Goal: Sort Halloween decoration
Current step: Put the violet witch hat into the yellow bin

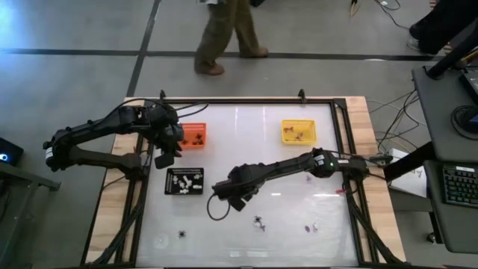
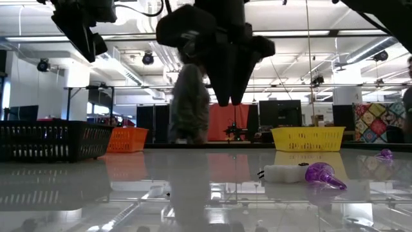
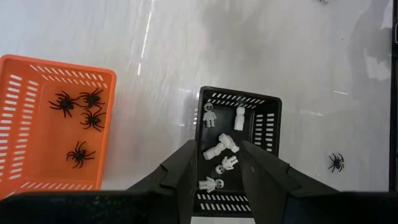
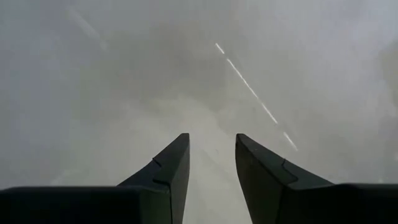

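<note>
**Sorting well along, a few trinkets still loose**

At the left, the left end effector (image 1: 166, 155) hangs above the gap between the orange tray (image 1: 196, 136) and the black tray (image 1: 184, 181), fingers spread with nothing between them. The orange tray holds black spiders (image 3: 81, 109); the black tray holds white figures (image 3: 221, 149). Toward the middle, the right end effector (image 1: 237, 200) hovers over bare counter (image 1: 284, 164), fingers parted and empty. Further right, the yellow tray (image 1: 298, 131) already carries a few brownish pieces. What remains, by my reading, lies mostly along the near edge: a spider (image 1: 182, 234), another (image 1: 259, 222) by a white figure and a purple piece, then a purple piece (image 1: 306, 228) beside a white one (image 1: 315, 226); one more purple piece lies farther back at the right.
</note>
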